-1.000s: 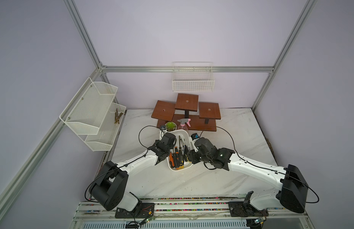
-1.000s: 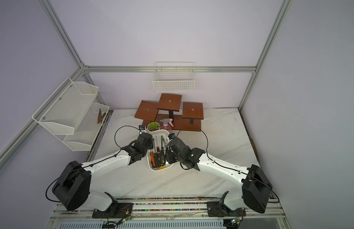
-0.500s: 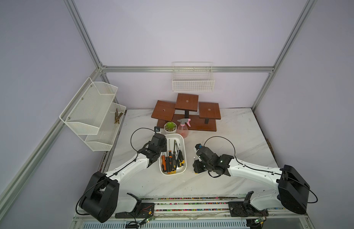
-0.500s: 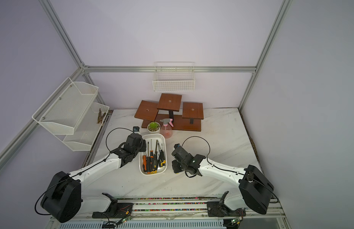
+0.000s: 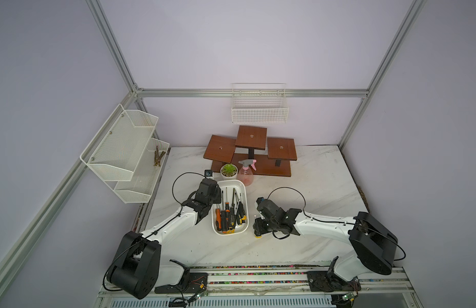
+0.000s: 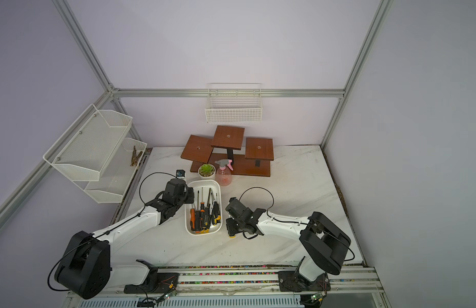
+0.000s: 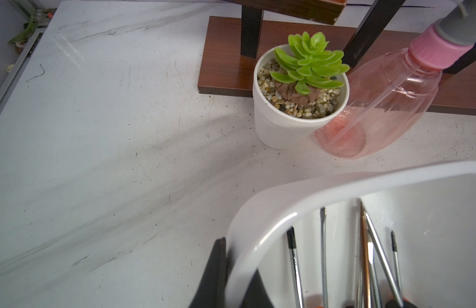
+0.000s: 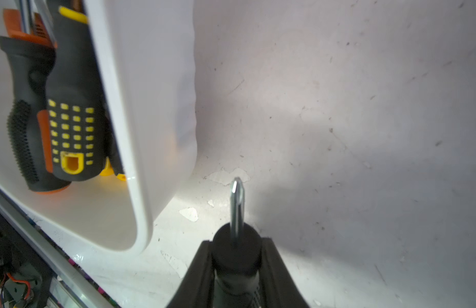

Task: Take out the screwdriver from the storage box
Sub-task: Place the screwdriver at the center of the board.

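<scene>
The white storage box [image 5: 231, 184] [image 6: 207, 182] lies mid-table with several orange, yellow and black screwdrivers [image 5: 228, 213] [image 6: 203, 216] in it. My left gripper [image 5: 217, 198] [image 6: 190, 196] [image 7: 236, 277] is shut on the box's left rim [image 7: 271, 208], one finger outside and one inside. Right of the box, low over the table, my right gripper [image 5: 258, 228] [image 6: 231, 227] [image 8: 236, 256] is shut on a black-handled screwdriver [image 8: 236, 202]. Its steel cross tip points away from the gripper, and its yellow butt [image 5: 257, 235] faces the table's front. Beside it stands the box's outer wall [image 8: 151, 106].
Just behind the box stand a white potted succulent [image 5: 229, 171] [image 7: 298, 106] and a pink spray bottle [image 5: 246, 174] [image 7: 378, 106]. A brown tiered wooden stand [image 5: 258, 160] fills the back. White mesh baskets hang on the left wall [image 5: 124, 152] and on the back wall [image 5: 259, 109].
My right gripper has come out of the box with the screwdriver and moved frontward and down toward the table. The left gripper has kept its grip on the rim, and the box has shifted slightly.
</scene>
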You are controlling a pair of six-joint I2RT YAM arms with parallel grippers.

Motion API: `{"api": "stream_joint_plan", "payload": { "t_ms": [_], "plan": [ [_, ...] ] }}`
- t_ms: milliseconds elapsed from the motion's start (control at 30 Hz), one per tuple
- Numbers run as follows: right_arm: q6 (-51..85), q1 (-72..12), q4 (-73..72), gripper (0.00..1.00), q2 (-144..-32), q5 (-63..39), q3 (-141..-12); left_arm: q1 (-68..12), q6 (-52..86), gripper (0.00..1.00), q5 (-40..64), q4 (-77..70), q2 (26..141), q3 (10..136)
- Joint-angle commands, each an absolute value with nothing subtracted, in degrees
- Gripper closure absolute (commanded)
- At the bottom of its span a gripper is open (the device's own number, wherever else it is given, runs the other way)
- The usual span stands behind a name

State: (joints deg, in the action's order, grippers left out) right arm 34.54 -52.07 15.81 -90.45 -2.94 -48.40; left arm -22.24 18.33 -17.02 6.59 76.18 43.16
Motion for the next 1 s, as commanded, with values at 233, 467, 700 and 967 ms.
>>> {"api": "stream_joint_plan", "payload": {
  "t_ms": [233, 467, 700, 967],
  "plan": [
    [38.2, -52.7, 10.6, 1.0, -94.8, -4.7, -48.7, -21.1, 17.0, 1.0, -16.5, 0.4, 75.3, 42.2],
    [40.5, -52.7, 9.8, 1.0, -95.1, -2.7, -46.8, -20.9, 17.2, 1.0, -16.2, 0.3, 75.2, 42.0],
    [41.6, -52.7, 9.7, 1.0, -95.5, -1.1, -45.8, -20.9, 17.4, 1.0, -16.2, 0.2, 75.1, 41.8],
    [43.6, -52.7, 8.3, 1.0, -94.2, 0.0, -43.6, -20.9, 17.5, 1.0, -16.2, -0.1, 74.8, 41.4]
  ]
}}
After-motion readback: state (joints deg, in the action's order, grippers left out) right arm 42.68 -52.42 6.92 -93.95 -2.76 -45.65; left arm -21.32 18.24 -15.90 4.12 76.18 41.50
